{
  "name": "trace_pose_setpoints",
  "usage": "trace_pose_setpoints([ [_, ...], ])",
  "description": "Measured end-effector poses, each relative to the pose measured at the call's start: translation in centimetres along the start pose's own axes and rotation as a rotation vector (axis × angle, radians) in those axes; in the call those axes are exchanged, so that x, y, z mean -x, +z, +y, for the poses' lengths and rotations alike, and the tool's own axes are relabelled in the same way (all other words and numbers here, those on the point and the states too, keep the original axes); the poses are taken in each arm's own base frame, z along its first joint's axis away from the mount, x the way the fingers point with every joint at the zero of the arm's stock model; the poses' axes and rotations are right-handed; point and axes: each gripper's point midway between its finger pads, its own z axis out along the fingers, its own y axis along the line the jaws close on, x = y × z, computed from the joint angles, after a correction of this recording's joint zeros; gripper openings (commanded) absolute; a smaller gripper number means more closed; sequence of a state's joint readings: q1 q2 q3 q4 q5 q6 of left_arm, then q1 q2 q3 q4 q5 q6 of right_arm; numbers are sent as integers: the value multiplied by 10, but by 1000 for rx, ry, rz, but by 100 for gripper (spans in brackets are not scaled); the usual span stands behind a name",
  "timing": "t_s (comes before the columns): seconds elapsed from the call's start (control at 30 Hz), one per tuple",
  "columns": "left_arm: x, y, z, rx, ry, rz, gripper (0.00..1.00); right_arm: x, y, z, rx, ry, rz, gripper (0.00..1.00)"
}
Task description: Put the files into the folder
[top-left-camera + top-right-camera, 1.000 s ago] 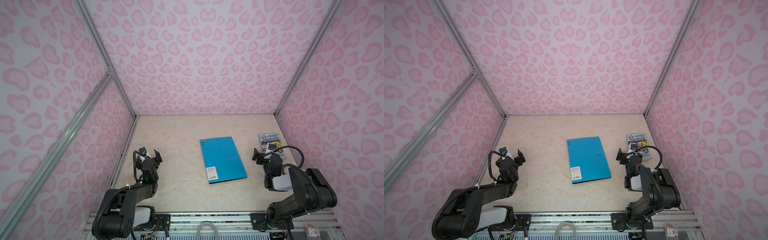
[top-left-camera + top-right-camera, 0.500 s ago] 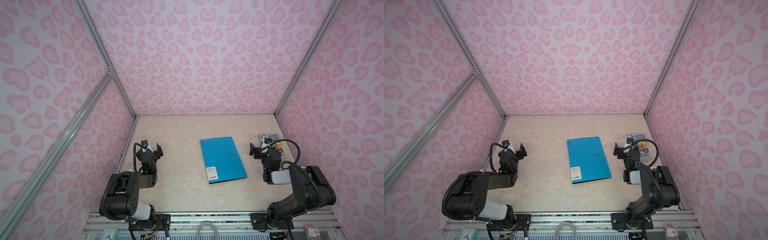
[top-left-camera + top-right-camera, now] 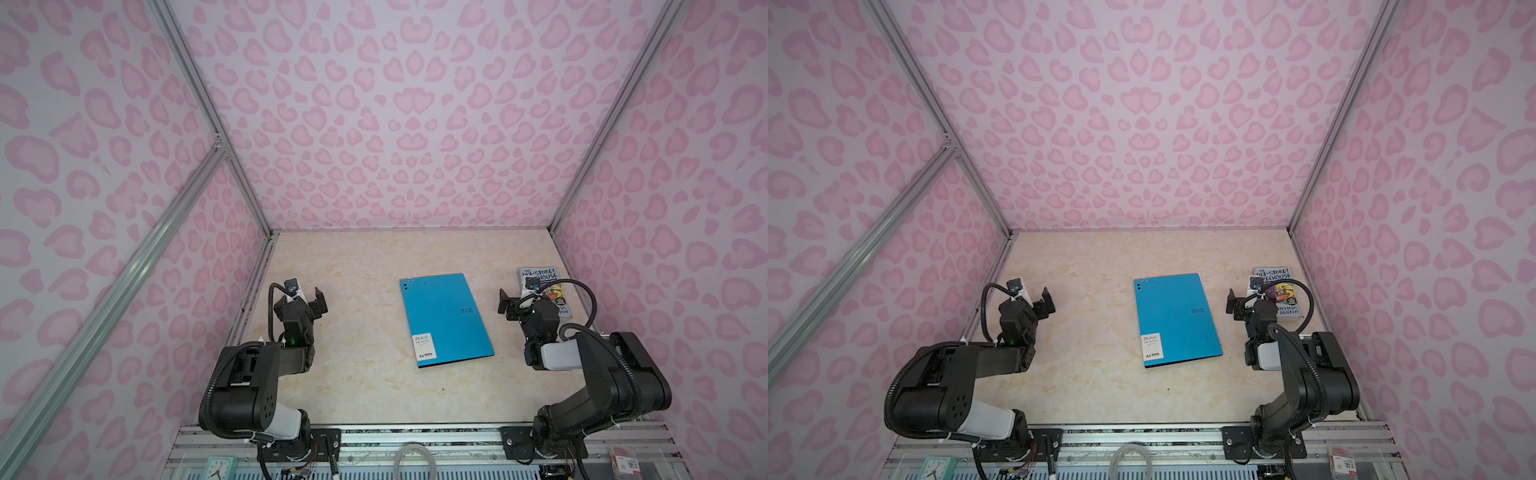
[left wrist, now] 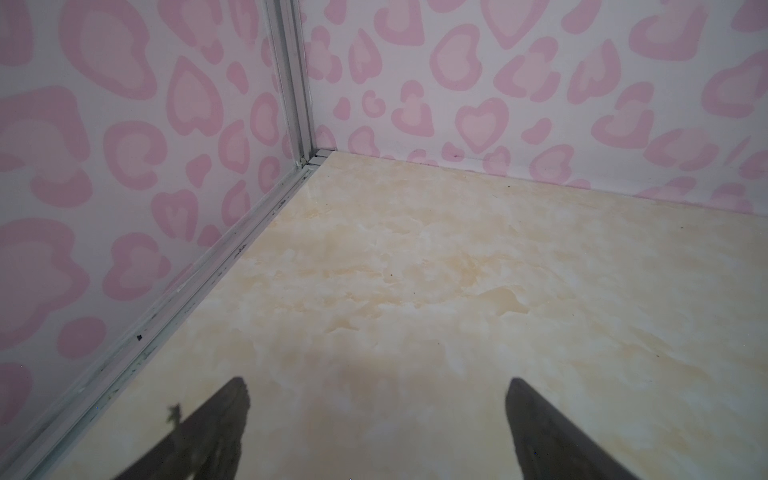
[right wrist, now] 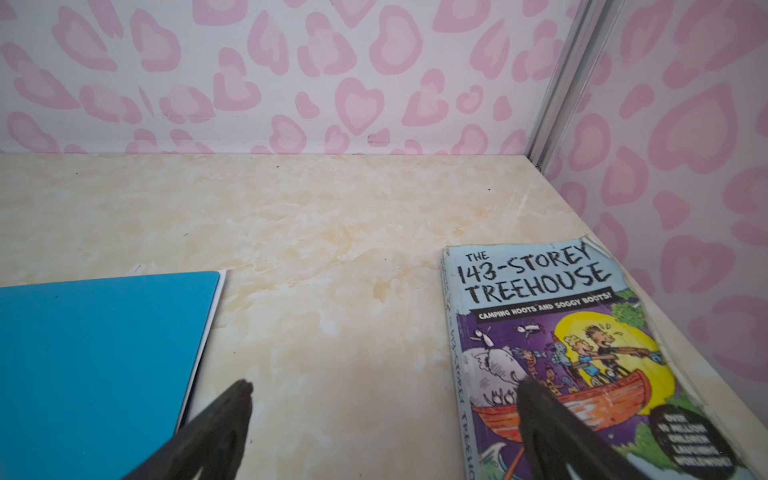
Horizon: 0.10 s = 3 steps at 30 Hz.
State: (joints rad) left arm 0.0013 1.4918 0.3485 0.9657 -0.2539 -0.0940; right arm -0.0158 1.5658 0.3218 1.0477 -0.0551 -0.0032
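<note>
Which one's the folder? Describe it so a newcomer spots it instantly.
On the beige marbled tabletop, look near the middle. The folder lies flat and closed there: a large, plain bright-blue rectangle with a white label at its near corner, unlike the smaller cartoon-covered paperback by the right wall.

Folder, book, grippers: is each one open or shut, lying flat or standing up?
folder: shut, lying flat, blue cover up.
files: only a white edge shows, peeking out from under the folder's cover.
book: shut, lying flat, front cover up.
left gripper: open, empty.
right gripper: open, empty.
</note>
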Motion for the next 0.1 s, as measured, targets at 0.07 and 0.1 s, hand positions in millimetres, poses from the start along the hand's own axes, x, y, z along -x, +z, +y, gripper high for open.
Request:
trace_pose_setpoints([
  [0.07, 0, 0, 1, -4, -3, 1, 97, 1, 0, -2, 1, 8, -2, 98],
  [0.1, -2, -1, -2, -20, -1, 6, 97, 1, 0, -3, -2, 14, -1, 98],
])
